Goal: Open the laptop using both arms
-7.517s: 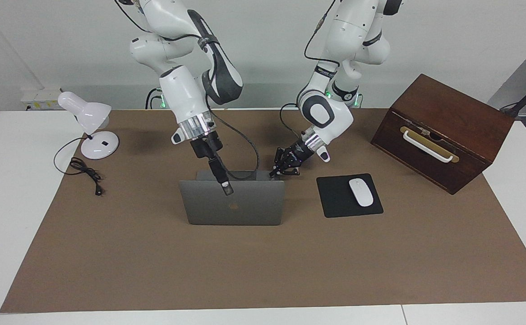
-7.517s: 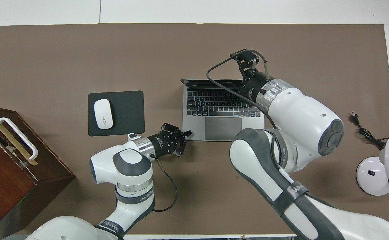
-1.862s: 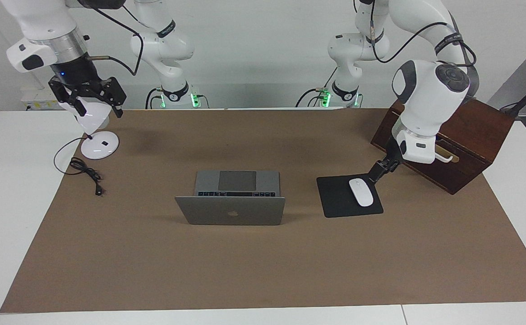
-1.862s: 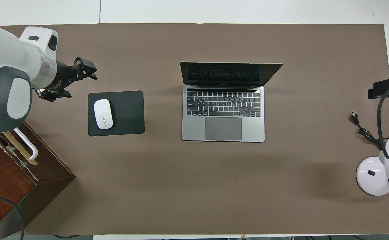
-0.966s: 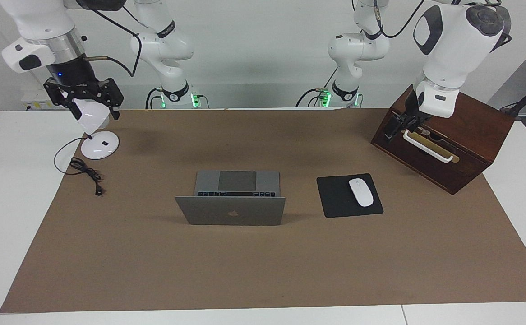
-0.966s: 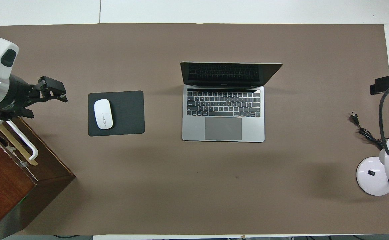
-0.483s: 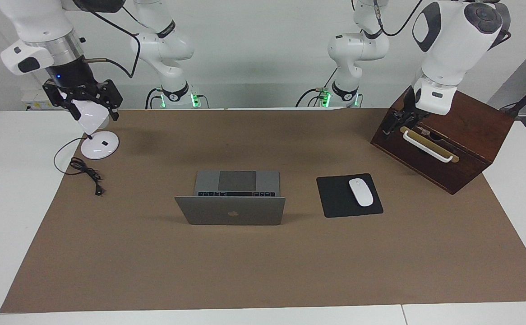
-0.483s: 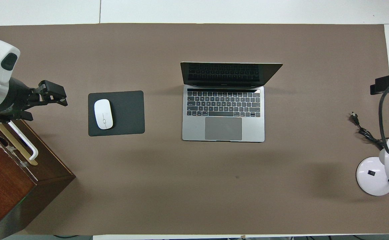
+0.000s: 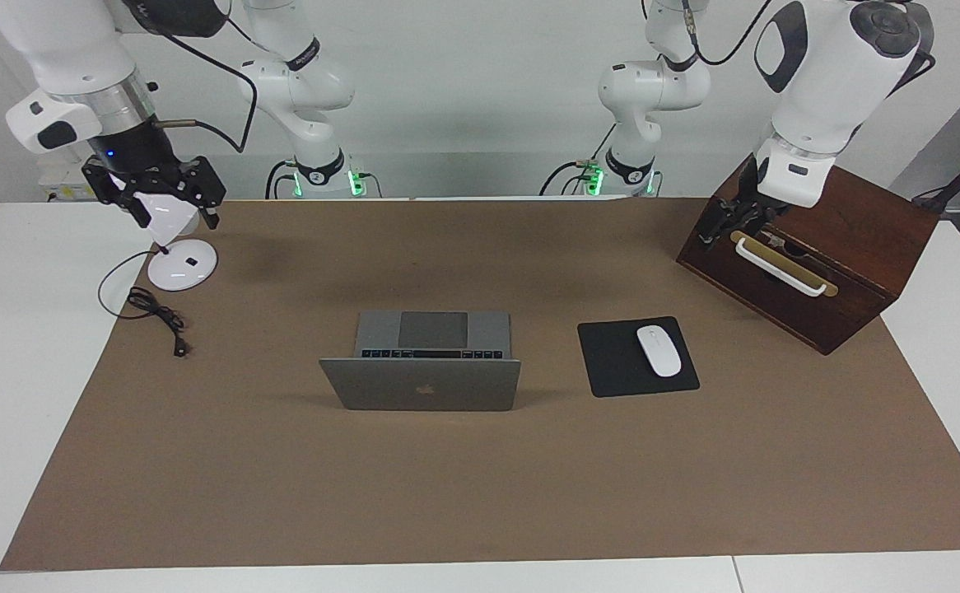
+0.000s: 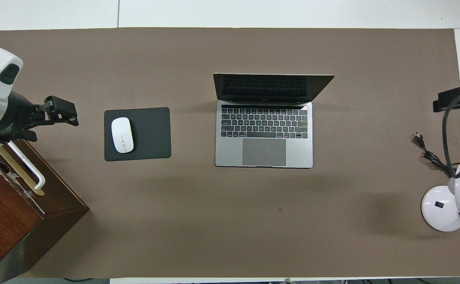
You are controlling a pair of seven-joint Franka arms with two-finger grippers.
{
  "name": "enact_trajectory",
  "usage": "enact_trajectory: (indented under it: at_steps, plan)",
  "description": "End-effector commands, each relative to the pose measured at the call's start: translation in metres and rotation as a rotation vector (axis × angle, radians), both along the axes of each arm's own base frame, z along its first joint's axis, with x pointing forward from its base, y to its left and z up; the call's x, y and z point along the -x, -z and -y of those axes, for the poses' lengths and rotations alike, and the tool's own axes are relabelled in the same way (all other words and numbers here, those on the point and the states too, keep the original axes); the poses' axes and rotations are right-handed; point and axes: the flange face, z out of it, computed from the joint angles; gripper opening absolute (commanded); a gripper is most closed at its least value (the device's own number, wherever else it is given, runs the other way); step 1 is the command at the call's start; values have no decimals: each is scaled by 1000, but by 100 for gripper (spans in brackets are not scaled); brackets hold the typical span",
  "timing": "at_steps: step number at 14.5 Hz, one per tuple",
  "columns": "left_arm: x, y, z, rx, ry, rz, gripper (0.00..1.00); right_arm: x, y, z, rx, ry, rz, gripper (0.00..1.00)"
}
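**Both grippers raised at the ends of the bench, laptop open in the middle**

Left gripper hangs in the air over the upper corner of the wooden box, above the box's white handle, at the left arm's end of the bench; its fingers stand spread and hold nothing. Right gripper hangs over the white desk lamp at the right arm's end, its black fingers also spread wide and empty, the lamp's shade showing between them. Only 1 black tip of it shows in the overhead view.

Midway along the brown mat sits the laptop, lid up, keyboard and trackpad facing the robots, apple logo facing away. Beside it, toward the left arm's end, lies the black mouse pad with the white mouse on it. A loose black cable lies near the lamp's base
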Motion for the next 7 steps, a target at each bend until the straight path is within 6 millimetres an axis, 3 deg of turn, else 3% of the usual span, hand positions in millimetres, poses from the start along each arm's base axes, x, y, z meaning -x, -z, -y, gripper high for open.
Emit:
enact_trajectory:
  at_steps: [1, 7]
  plan:
    - [7, -12, -5, -8, 50, -20, 100, 2, 7, 2, -4, 8, -32, 100]
    - [0, -12, -15, -2, 85, 26, 100, 11, 18, 0, -4, 2, -111, 100]
